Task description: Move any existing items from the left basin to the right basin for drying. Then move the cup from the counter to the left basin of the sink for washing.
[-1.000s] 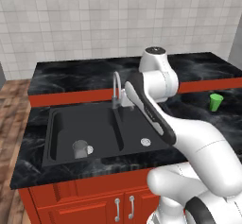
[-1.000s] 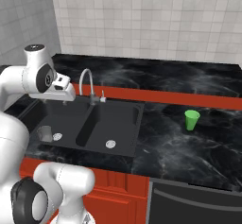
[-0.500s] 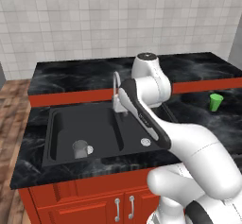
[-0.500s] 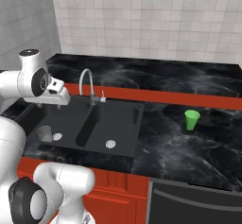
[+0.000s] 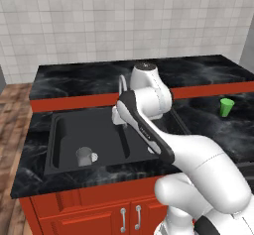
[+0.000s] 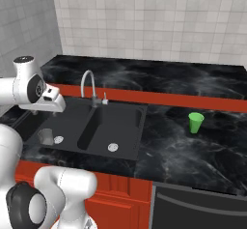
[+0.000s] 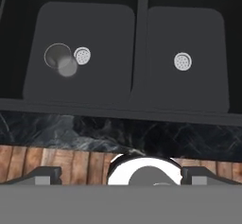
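Note:
The grey tumbler (image 7: 60,60) stands upright in the left basin (image 7: 94,24), just beside its silver drain (image 7: 82,55); it also shows as tumbler (image 5: 84,155) and tumbler (image 6: 46,136). The right basin (image 7: 189,29) holds only its drain (image 7: 182,61). The bright green cup (image 5: 226,106) stands on the black counter (image 5: 208,125) far right of the sink, also seen as cup (image 6: 196,122). My gripper (image 7: 124,176) hangs open, high above the sink's front part, holding nothing; the hand (image 6: 50,100) sits over the left basin (image 6: 67,121).
The silver gooseneck tap (image 6: 88,85) rises at the sink's divider, close behind my hand. Red cabinets (image 5: 99,209) lie under the counter, with wooden floor (image 7: 56,164) in front. A dark appliance front (image 6: 193,204) sits at the lower right.
The arm has swung left and slightly down, carrying the hand from near the tap to above the left basin. Tumbler and cup have stayed put.

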